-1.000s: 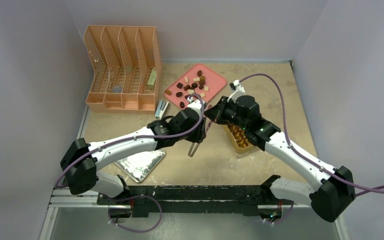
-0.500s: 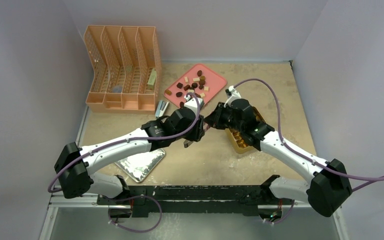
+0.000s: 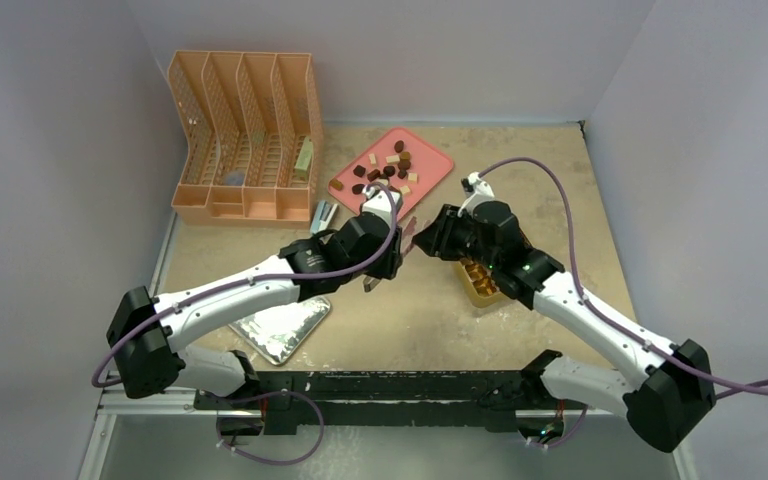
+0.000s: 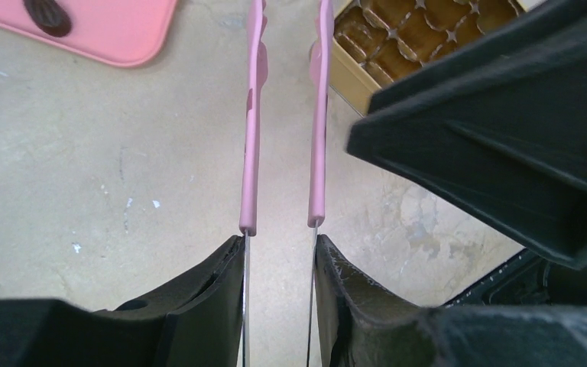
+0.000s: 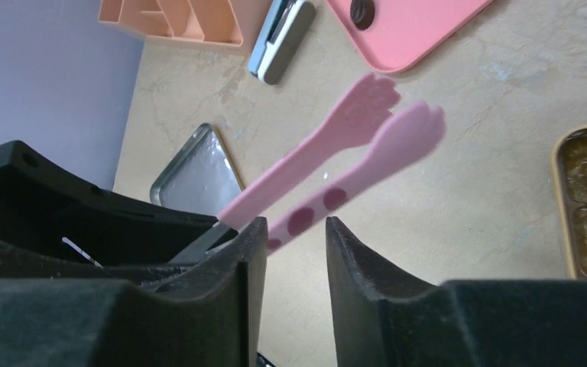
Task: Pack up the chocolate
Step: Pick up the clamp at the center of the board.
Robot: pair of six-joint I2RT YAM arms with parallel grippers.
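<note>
The left gripper [image 4: 279,252] has drawn the tongs [image 4: 250,153] leftward — the right gripper [image 5: 294,229] opened, fingers now flanking them.

A robotics lab test cell is indicated: a beige table [image 3: 440,320] is boxed in on three sides by bare lilac walls [image 3: 50,150], a left arm [image 3: 230,295] and a right arm [image 3: 600,320], both cabled, are bolted to a black rail [image 3: 400,385] at its near edge, and an orange file rack [image 3: 245,130] is set at its far left corner

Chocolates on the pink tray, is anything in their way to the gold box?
Yes. The right arm lies across the gold box, covering much of it. The pink tongs, in the left gripper, hang over the table between the chocolates and that box.
</note>
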